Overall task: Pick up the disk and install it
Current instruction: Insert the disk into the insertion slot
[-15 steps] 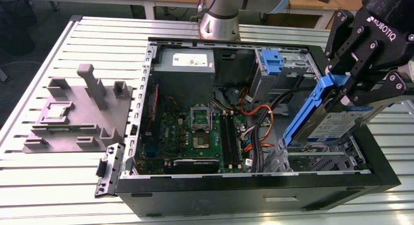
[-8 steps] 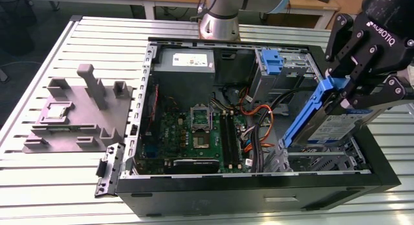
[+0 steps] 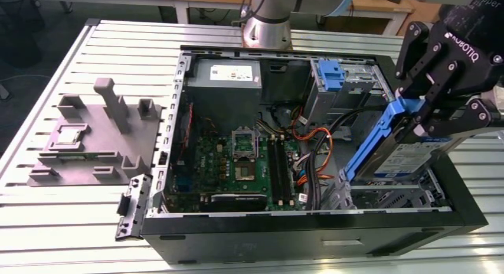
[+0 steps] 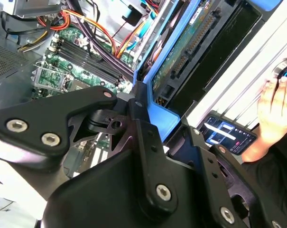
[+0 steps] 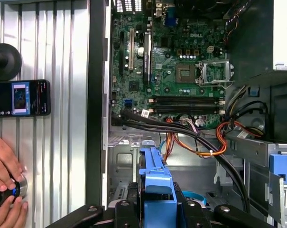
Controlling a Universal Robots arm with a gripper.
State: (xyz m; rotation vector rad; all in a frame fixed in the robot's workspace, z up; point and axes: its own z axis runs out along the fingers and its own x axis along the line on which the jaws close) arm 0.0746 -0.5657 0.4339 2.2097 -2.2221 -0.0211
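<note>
**Disk in grip, over open case**

Gripper (image 3: 441, 117) holds the disk (image 3: 403, 157) steeply tilted, label facing out, at the exterior view's right end of the case (image 3: 315, 230). Fingers (image 4: 145, 142) pinch it across its blue rails. Disk's lower end dips among the metal bay framing (contact there unclear). Motherboard (image 3: 236, 162) is exposed on the case floor, with orange cables (image 5: 200, 145) alongside. On the table (image 3: 134, 43) beside the case are a phone (image 5: 20, 97) and, near it, a person's hand (image 5: 3, 173). Grey fixture (image 3: 87, 138) sits at the exterior view's left.

The disk (image 3: 406, 157) in the end effector (image 3: 423, 116), above the computer case (image 3: 315, 230)
</note>
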